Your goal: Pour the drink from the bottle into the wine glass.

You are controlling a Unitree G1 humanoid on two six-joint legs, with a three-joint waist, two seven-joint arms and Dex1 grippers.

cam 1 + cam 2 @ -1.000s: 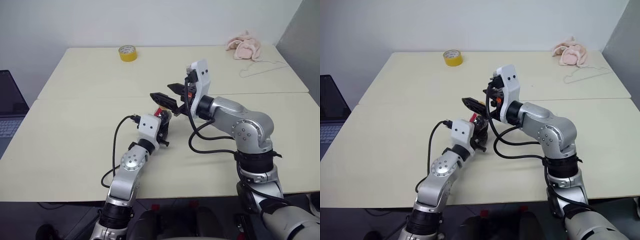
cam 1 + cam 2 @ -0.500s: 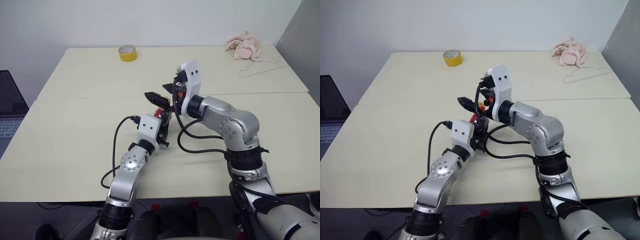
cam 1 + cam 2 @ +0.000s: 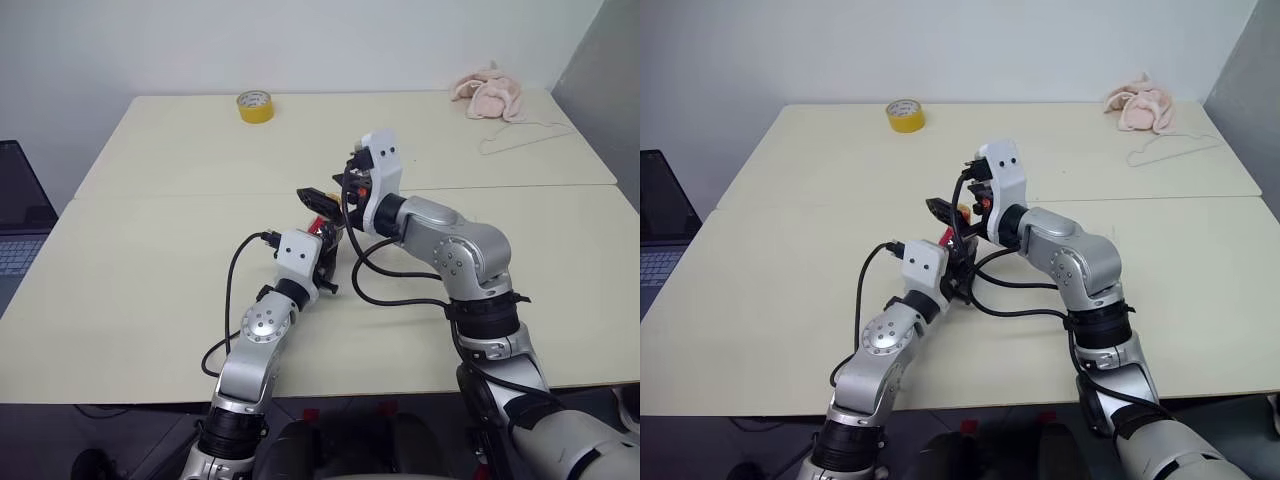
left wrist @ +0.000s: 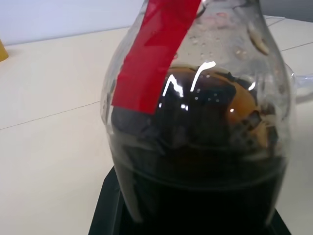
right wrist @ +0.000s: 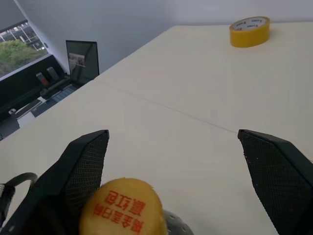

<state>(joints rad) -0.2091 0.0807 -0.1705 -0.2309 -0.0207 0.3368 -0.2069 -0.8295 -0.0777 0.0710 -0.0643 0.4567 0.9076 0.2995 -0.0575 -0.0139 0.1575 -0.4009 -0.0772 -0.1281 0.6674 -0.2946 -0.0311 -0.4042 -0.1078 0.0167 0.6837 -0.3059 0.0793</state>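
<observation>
Bottle [image 4: 195, 127] of clear bulbous plastic, red-labelled and half full of dark brown cola-like drink [image 4: 200, 196], stands pinched upright in the left tool [image 3: 325, 240] on the cream bench [image 3: 130, 290]. Its yellow screw cap [image 5: 122, 211] sits between the widely spread fingers of the right tool [image 5: 181, 166], just above the left tool

right gripper [image 5: 176, 181] | moved left, lowered | jaws now flank yellow cap [image 5: 122, 208]

You have 2 pale cream tables [image 3: 150, 290] pushed together. A yellow tape roll [image 3: 254, 105] sits upper left, a crumpled pink cloth [image 3: 488, 92] upper right, with a thin white cord [image 3: 525, 135] beside it. A dark laptop [image 3: 18, 215] shows at the left edge.
</observation>
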